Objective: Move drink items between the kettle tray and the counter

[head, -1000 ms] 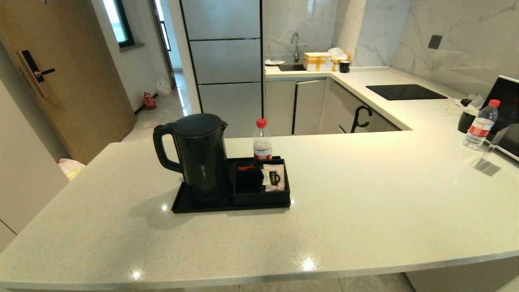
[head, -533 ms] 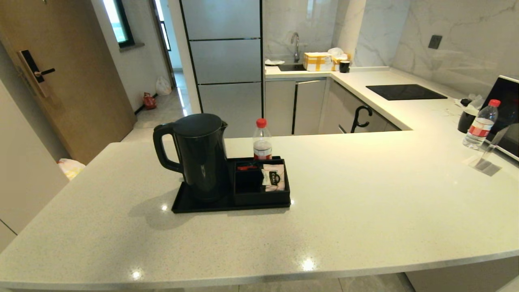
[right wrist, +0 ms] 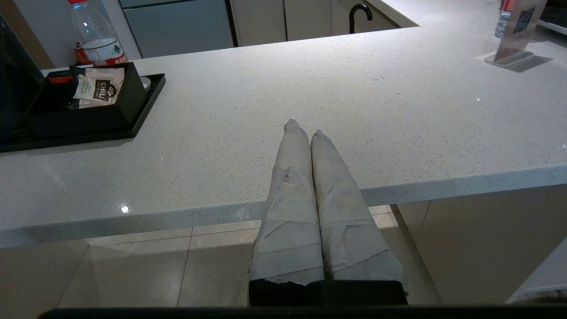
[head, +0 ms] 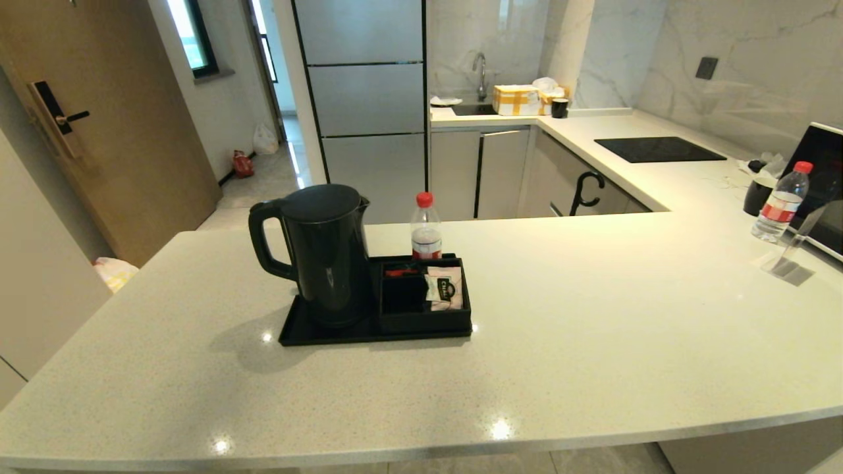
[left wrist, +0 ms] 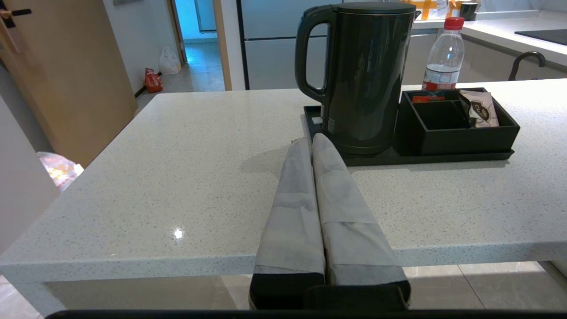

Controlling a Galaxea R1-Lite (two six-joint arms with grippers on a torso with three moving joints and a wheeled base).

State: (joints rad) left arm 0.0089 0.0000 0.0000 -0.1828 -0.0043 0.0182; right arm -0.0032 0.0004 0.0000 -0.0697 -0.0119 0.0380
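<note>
The tall black kettle (head: 326, 253) stands on the left part of the black kettle tray (head: 309, 332), which lies on the pale speckled counter (head: 593, 329). A whitish-pink sachet (head: 445, 289) with a dark logo leans in the tray's right-hand compartment; the sachet (right wrist: 99, 86) also shows in the right wrist view. Neither arm appears in the head view. My left gripper (left wrist: 311, 141) is shut and empty, low at the counter's near edge, pointing at the kettle (left wrist: 365, 75). My right gripper (right wrist: 303, 130) is shut and empty, off to the right of the tray (right wrist: 146, 104).
A clear red-capped bottle (head: 426, 227) stands just behind the tray, and a small red item (head: 400, 270) lies in a back compartment. Another bottle (head: 780, 203), a dark cup and a clear stand (head: 787, 260) sit at the far right. A black hob (head: 658, 149) lies beyond.
</note>
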